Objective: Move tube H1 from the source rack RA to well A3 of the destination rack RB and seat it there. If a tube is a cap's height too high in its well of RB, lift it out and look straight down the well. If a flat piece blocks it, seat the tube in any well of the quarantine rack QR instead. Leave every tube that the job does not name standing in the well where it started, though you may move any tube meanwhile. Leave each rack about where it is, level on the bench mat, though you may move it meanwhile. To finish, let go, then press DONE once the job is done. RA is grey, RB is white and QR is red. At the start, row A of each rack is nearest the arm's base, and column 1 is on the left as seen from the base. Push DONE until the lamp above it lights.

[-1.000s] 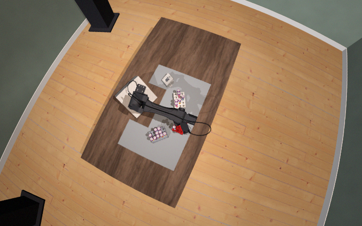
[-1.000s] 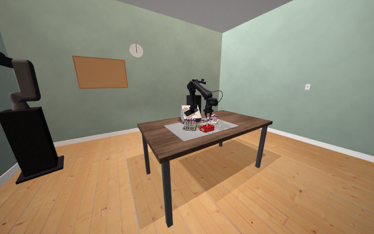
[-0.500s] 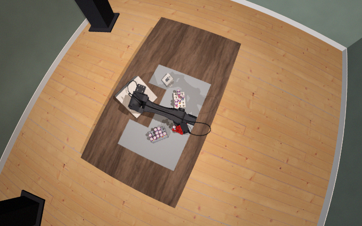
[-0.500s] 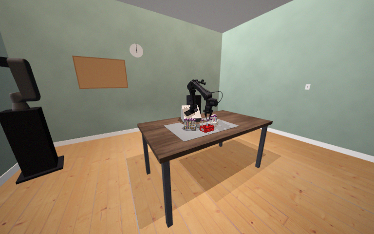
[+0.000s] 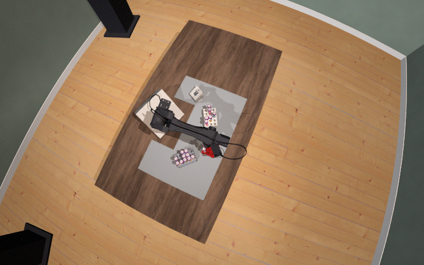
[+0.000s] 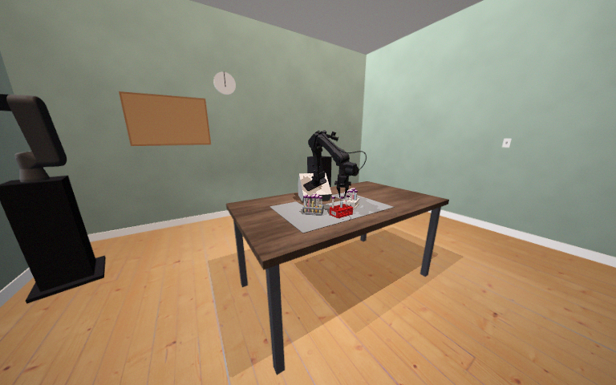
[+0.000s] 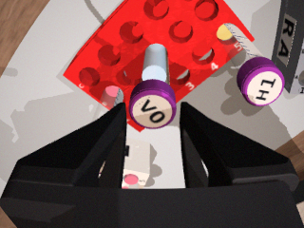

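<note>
On a wood-plank floor (image 5: 322, 157) (image 6: 159, 305) stands the dark wood counter (image 5: 234, 49) (image 6: 273, 248), partly covered by a grey bench mat (image 5: 175, 179) (image 6: 301, 223). The single black YAM arm (image 5: 194, 131) (image 6: 333, 147) reaches out over the mat and down toward the red quarantine rack QR (image 5: 208, 153) (image 6: 341, 211) (image 7: 142, 28). Grey source rack RA (image 5: 195, 158) (image 6: 312, 212) (image 7: 285, 43), holding many purple-capped tubes, is just beside QR; white destination rack RB (image 5: 204, 125) (image 6: 356, 203) carries several more on the arm's other side. Near a corner of the mat sits a small pale box (image 5: 197, 91). The pincer (image 5: 217, 151) (image 6: 342, 192) (image 7: 153, 112) points down over QR, its 2 fingers partway apart and gripping nothing. Tube H1 (image 5: 204, 149) (image 6: 333, 197) (image 7: 260, 82) stands in QR near the number 5, on the side toward RA, well off to the side of the fingers. A purple-capped tube marked V0 (image 7: 152, 104) also stands in QR, its cap lined up with the gap between the 2 fingertips and touching neither. Its exact well cannot be told.
</note>
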